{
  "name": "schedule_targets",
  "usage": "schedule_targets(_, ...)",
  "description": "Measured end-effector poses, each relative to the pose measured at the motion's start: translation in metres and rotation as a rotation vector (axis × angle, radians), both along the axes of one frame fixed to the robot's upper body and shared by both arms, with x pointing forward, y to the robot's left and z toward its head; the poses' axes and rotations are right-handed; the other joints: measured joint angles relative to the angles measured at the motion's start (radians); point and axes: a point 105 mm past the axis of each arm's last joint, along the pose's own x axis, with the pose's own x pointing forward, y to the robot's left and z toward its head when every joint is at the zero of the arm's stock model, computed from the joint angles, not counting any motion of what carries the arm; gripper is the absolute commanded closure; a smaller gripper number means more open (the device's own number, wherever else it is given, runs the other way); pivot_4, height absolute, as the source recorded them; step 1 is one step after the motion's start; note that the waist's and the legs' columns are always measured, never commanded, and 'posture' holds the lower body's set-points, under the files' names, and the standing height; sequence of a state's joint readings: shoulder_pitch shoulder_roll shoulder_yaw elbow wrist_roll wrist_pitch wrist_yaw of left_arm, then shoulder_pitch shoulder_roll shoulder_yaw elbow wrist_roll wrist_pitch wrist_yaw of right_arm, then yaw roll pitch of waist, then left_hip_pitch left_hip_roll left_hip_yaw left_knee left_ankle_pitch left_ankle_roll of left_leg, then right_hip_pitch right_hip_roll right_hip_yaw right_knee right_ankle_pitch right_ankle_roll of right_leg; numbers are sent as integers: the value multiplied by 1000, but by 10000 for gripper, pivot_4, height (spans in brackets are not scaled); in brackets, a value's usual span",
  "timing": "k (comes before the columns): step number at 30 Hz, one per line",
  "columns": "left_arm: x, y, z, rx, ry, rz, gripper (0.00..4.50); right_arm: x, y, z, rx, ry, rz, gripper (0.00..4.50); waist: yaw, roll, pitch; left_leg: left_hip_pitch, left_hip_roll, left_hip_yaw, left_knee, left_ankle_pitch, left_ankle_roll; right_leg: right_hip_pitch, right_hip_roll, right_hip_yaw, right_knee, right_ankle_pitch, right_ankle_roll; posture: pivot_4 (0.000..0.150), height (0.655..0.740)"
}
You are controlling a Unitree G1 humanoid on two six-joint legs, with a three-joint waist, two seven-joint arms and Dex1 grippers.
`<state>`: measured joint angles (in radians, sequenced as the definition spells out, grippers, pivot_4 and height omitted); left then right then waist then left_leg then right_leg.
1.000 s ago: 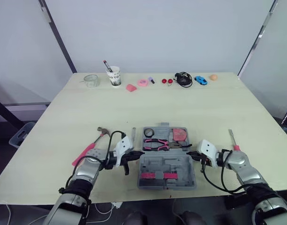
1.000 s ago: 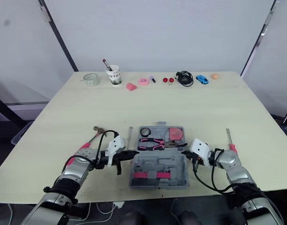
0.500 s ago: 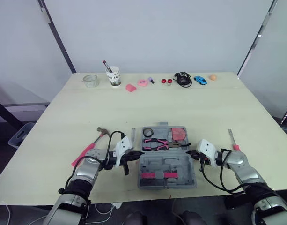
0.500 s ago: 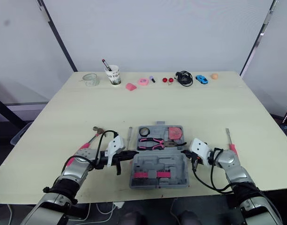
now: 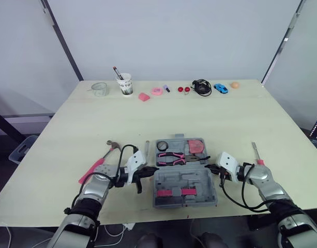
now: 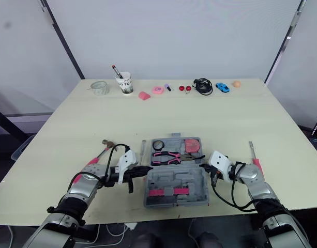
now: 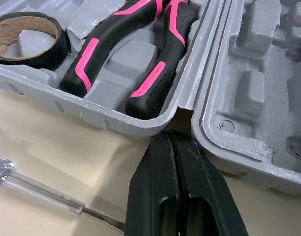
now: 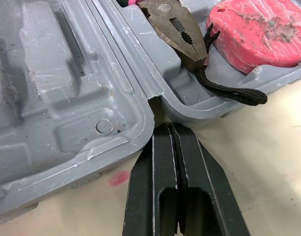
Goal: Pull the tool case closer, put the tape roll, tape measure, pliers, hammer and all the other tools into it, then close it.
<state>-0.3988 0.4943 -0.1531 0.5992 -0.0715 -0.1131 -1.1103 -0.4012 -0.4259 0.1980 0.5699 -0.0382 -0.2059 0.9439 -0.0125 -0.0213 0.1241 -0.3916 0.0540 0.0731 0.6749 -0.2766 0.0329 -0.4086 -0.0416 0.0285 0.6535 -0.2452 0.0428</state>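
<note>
Open grey plastic tool case (image 5: 171,182), left gripper (image 7: 170,135) and right gripper (image 8: 169,127) both pinched closed, tips at its hinge notches, pink-and-black pliers (image 7: 159,74) inside

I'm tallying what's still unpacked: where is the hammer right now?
In the left eye view, the hammer lies on the table on the robot's left, outside the tool case, with a screwdriver between them.

Lab-like room: bare table (image 5: 241,119), white partitions (image 5: 174,36)
</note>
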Motion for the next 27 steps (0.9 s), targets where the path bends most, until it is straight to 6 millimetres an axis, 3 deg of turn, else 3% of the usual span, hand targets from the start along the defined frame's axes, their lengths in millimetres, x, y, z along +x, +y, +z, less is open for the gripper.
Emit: schedule_targets(27, 0, 0, 0, 0, -1, 0, 44791, -2, 1, -1, -4, 33, 12, 45000, 0, 0, 0, 0, 0, 0, 0, 0, 0, 0, 0, 0, 0, 0, 0, 1500, 7400)
